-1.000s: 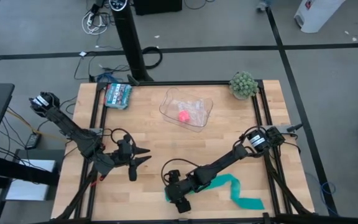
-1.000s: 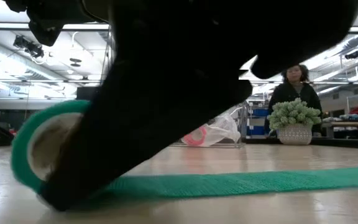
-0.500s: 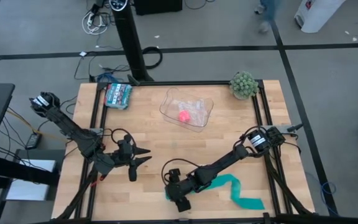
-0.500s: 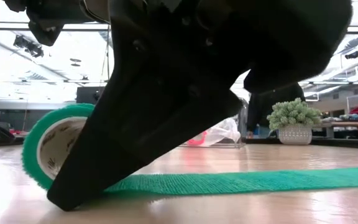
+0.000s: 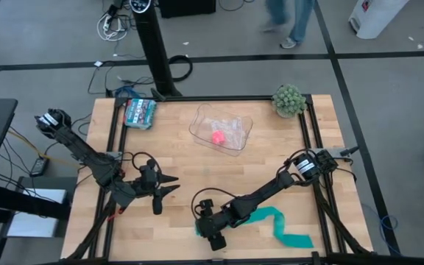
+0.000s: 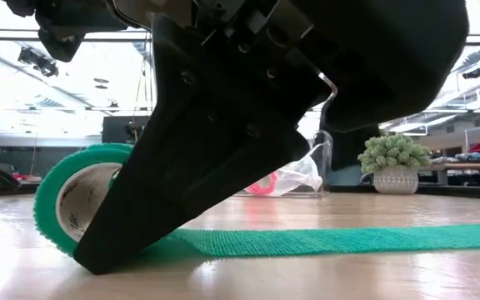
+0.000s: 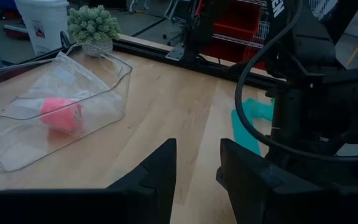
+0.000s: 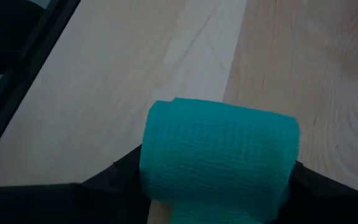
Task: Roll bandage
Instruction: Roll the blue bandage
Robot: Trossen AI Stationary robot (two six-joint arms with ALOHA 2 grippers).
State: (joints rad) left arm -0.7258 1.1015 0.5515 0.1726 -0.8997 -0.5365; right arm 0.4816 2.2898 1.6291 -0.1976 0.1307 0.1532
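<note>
My right pincer (image 5: 210, 234) is down at the near edge of the worktop (image 5: 197, 162), clamped on the rolled end of the bandage (image 6: 72, 208). Its fingers sit at either end of the teal roll, which stands on edge on the wood. From the roll the loose tail runs flat across the boards, then bends toward the near right corner. My left pincer (image 5: 169, 185) hangs over the left side of the worktop, well apart from the roll, fingers a narrow gap apart and holding nothing. Farther back sit a clear tray (image 5: 241, 139) with a pink roll (image 5: 217, 137) inside, a small potted plant (image 5: 288, 100) at the far right corner, and a teal-patterned packet (image 5: 139, 112) at the far left.
</note>
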